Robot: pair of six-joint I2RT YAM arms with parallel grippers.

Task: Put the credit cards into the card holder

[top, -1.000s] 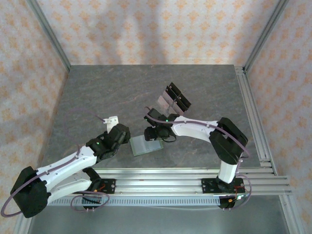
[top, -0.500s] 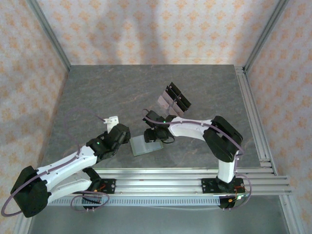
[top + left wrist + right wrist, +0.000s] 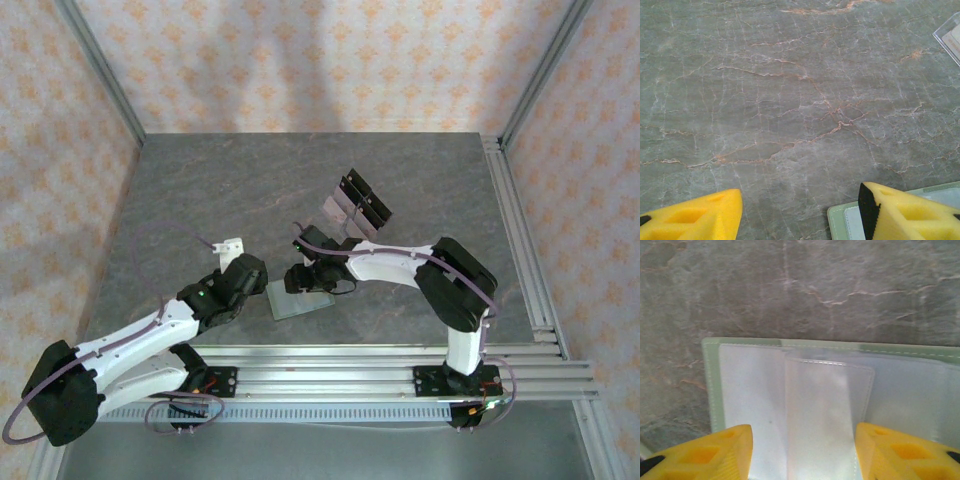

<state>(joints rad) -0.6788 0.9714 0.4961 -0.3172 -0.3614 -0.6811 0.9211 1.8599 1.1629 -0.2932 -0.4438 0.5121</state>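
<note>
Bare table point(image 3: 200, 180) at far left, tilted rack point(image 3: 358, 205) beyond open card holder point(image 3: 300, 302)

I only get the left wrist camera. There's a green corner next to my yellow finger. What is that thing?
Observer: That's the card holder, lying open with its clear pockets facing up.
Operator: Where's the other arm?
Observer: The right gripper hangs just above it, jaws apart, gripping nothing.
Operator: And the cards?
Observer: The credit cards sit in a tilted rack farther back on the table.
</note>
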